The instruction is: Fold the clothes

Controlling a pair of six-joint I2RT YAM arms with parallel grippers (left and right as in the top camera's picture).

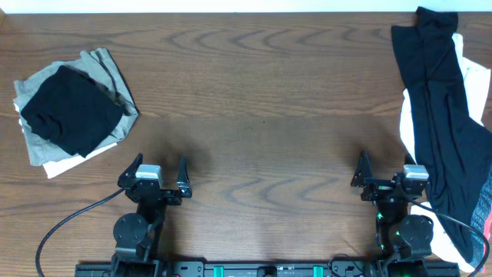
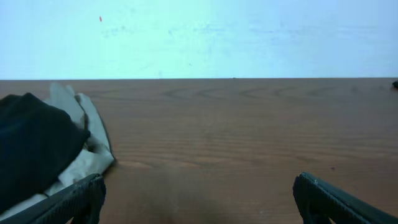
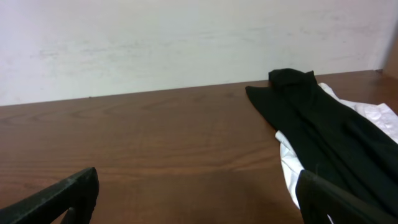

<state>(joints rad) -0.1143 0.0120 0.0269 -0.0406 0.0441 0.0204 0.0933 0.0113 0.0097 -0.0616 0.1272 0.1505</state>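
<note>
Even, bright overhead light, soft shadows beside each arm, sharp overhead view, slightly soft wrist views

Worktop: brown wood grain, smooth, low sheen. Ahead-left of the left fingers, black cloth on olive-grey cloth, soft, matt, creased. Beside the right fingers, black garment over white cloth, matt. Both fingers look like matt black plastic, slightly rough.

Counted 2 clothes heaps: left-edge heap, right-edge heap | black pieces 2 | white pieces 2 | olive-grey piece 1 | left gripper, right gripper: 2
</note>
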